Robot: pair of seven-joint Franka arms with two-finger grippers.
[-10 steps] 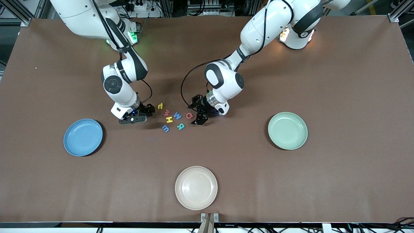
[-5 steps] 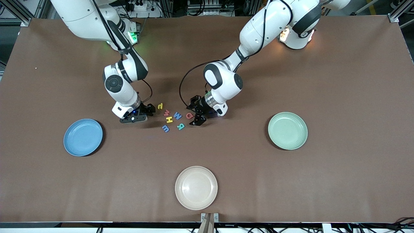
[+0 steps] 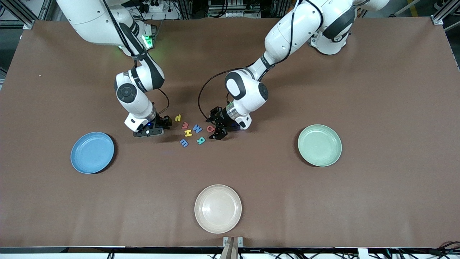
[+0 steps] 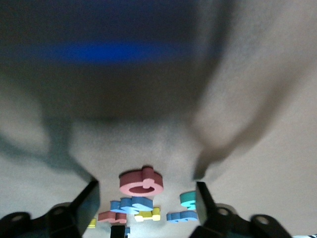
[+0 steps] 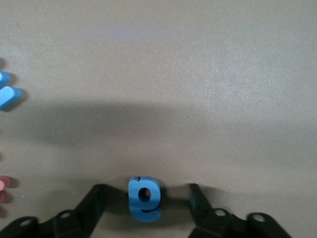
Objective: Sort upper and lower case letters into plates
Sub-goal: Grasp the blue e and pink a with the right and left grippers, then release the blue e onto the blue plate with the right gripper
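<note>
brown table [image 3: 323, 72], sky blue plate [image 3: 92, 152], mint green plate [image 3: 319, 145], cream plate [image 3: 217, 208], red Q [image 4: 141, 182], blue g [image 5: 144, 198].

In the front view the small blue foam letter [image 5: 144, 198] between the right gripper's [image 5: 143, 198] fingers is hidden under that arm's wrist. The left wrist view is blurred across its upper part, and a finger partly hides one small yellow foam letter [image 4: 147, 215].

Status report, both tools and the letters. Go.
Left tool low at the letter cluster, red Q between open fingers. Right tool down around blue g, not clamped. Blue plate, green plate hold nothing. Nothing blocking.
</note>
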